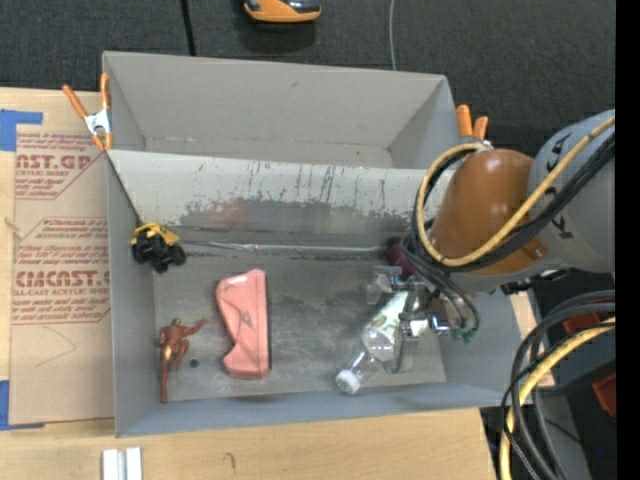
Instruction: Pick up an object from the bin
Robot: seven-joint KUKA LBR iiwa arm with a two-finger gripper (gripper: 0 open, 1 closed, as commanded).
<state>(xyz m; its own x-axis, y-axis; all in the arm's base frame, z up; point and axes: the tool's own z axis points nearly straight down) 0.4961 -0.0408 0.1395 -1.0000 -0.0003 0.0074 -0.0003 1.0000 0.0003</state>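
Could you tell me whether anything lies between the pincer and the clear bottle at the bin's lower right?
Nothing visible does. The pincer is directly over the upper end of the clear bottle; the nearest other thing, the pink block, lies apart to its left.

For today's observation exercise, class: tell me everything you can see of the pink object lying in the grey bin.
The pink object is a matte, blocky slab, seemingly foam, longer than wide, with a faint crease on top. It lies flat on the bin floor, left of centre, its length running near to far. Nothing touches it; a reddish-brown figurine lies apart on its left.
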